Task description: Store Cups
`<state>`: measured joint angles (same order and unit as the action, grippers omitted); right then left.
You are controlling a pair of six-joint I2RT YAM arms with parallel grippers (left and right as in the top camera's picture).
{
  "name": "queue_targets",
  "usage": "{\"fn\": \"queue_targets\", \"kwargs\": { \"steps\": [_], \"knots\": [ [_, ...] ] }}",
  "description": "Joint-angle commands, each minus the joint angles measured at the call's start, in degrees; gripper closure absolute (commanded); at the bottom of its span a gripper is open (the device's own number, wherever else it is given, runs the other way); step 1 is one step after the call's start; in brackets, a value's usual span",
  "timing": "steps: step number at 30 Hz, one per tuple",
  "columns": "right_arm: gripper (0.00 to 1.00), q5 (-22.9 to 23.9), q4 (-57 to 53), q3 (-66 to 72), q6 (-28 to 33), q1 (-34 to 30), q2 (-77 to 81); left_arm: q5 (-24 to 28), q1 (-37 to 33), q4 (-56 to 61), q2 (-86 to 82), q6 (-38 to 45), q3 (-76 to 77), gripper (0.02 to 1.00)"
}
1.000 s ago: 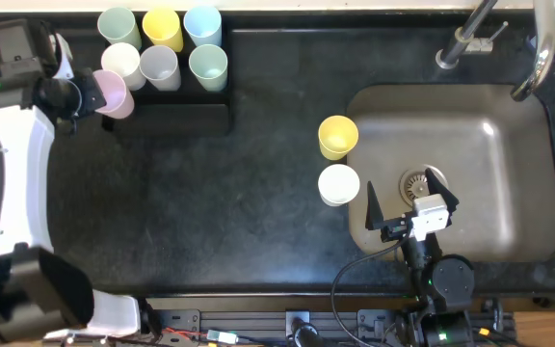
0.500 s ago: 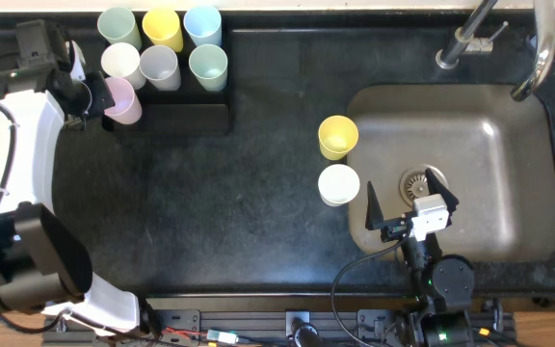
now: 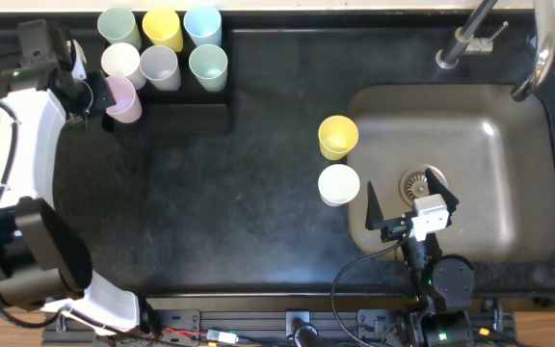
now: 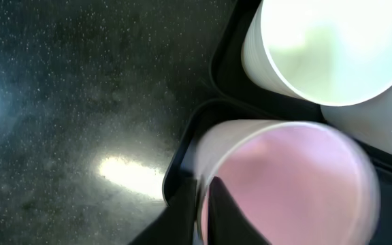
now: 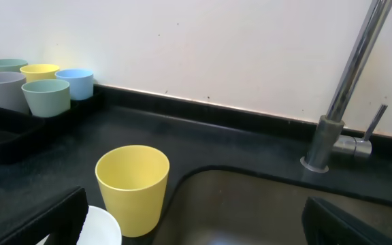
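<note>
- Six stored cups (image 3: 159,66) stand upright, mouths up, in two rows in the black cup tray (image 3: 196,118) at the upper left of the top view. A bare strip of tray in front of them leaves room for more.
- One pink cup (image 3: 123,99), upright at the tray's left front corner, just beside a white stored cup. Judged to be the item now being put away; whether its base is fully seated cannot be told.
- Left tool (image 3: 96,96): clamped on the pink cup's wall, one finger inside the rim and one outside. This grip keeps the mouth upward for setting down.
- Two cups not yet stored: loose yellow cup (image 3: 337,136) and loose white cup (image 3: 338,184), upright on the dark tabletop (image 3: 258,222) at centre frame, close together by the left rim of the sink (image 3: 509,106).
- Right tool (image 3: 403,198): fingers spread wide, holding nothing, at lower centre-right over the sink and facing the two loose cups. Judged well placed for the next pickup.
</note>
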<state>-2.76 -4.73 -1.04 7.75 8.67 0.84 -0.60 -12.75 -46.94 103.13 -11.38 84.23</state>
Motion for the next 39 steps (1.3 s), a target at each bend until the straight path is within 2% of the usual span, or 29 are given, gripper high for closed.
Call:
{"fn": "queue_targets", "kwargs": {
  "steps": [1,7,14,18,22,26,29,34,39],
  "knots": [
    [0.005,-0.4,0.3,0.6,0.0,0.0,-0.6,0.6,0.2,0.2,0.6,1.1,-0.3,0.829],
    [0.005,-0.4,0.3,0.6,0.0,0.0,-0.6,0.5,1.2,0.2,0.6,1.1,-0.3,0.750],
    [0.003,-0.4,0.3,0.6,0.0,0.0,-0.6,-0.7,3.1,1.5,-6.4,0.9,-0.2,0.463],
    [0.003,-0.4,0.3,0.6,0.0,0.0,-0.6,-4.7,6.8,0.1,-13.7,-2.6,1.3,0.380],
    [0.005,-0.4,0.3,0.6,0.0,0.0,-0.6,-5.8,15.2,-6.8,-15.5,-4.8,9.6,0.375],
    [0.003,-0.4,0.3,0.6,0.0,0.0,-0.6,-11.1,27.5,-12.9,-11.9,-11.7,20.0,0.360],
    [0.003,-0.4,0.3,0.6,0.0,0.0,-0.6,-12.2,35.8,-16.3,-7.8,-17.3,26.5,0.347],
    [0.005,-0.4,0.3,0.6,0.0,0.0,-0.6,-11.0,45.9,-19.1,0.0,-24.9,32.3,0.314],
    [0.003,-0.4,0.3,0.6,0.0,0.0,-0.6,-4.7,52.0,-18.9,7.7,-28.2,33.2,0.314]
  ]
}}
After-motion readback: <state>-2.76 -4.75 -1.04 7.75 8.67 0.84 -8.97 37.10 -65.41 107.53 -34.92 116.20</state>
